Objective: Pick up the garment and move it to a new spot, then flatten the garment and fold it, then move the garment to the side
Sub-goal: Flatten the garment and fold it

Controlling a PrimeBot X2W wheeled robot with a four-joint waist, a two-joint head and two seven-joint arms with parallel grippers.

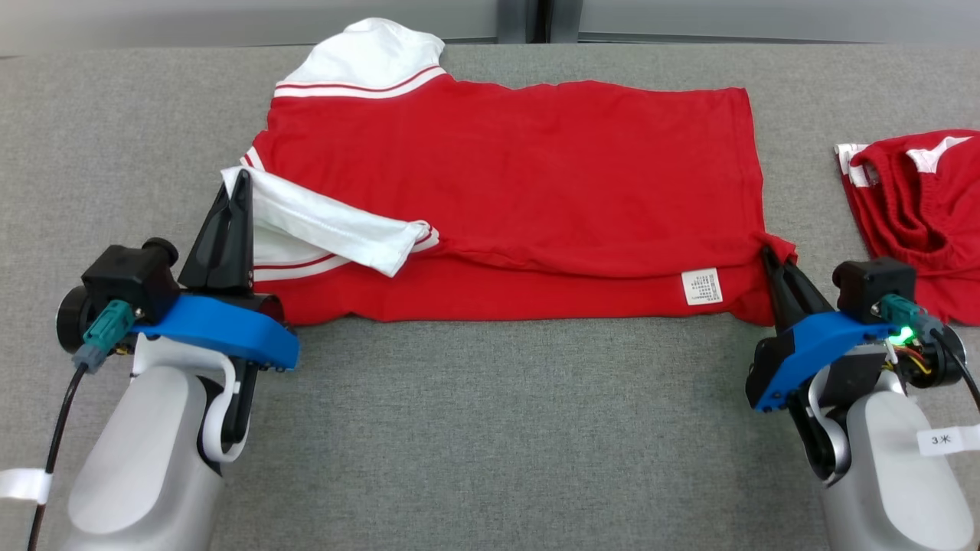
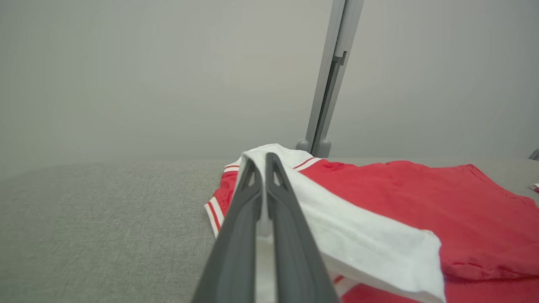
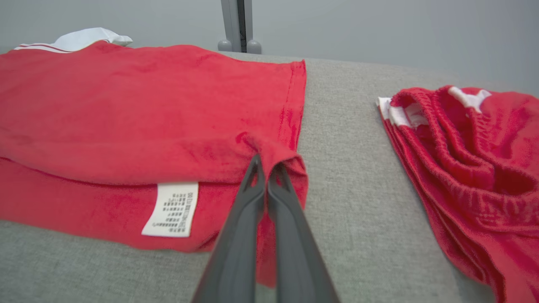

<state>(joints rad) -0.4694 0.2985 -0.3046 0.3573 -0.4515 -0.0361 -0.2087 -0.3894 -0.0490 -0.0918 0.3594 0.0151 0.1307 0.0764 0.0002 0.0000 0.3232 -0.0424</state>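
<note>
The garment (image 1: 521, 176) is a red T-shirt with white sleeves, spread sideways across the grey table, its near long edge folded over toward the far side. My left gripper (image 1: 239, 184) is shut on the white sleeve (image 2: 358, 240) at the shirt's left end and holds it lifted. At the right end my right gripper (image 1: 768, 256) is shut on the red hem corner (image 3: 276, 158), pinched up off the table. A white care label (image 1: 702, 286) shows near that corner. Both wrist views show the fingers pressed together with cloth between them.
Red shorts (image 1: 915, 207) with white trim lie folded at the table's right edge, close to my right arm. A grey post (image 2: 330, 80) stands behind the table at the back wall. Bare grey table (image 1: 521, 428) stretches in front of the shirt.
</note>
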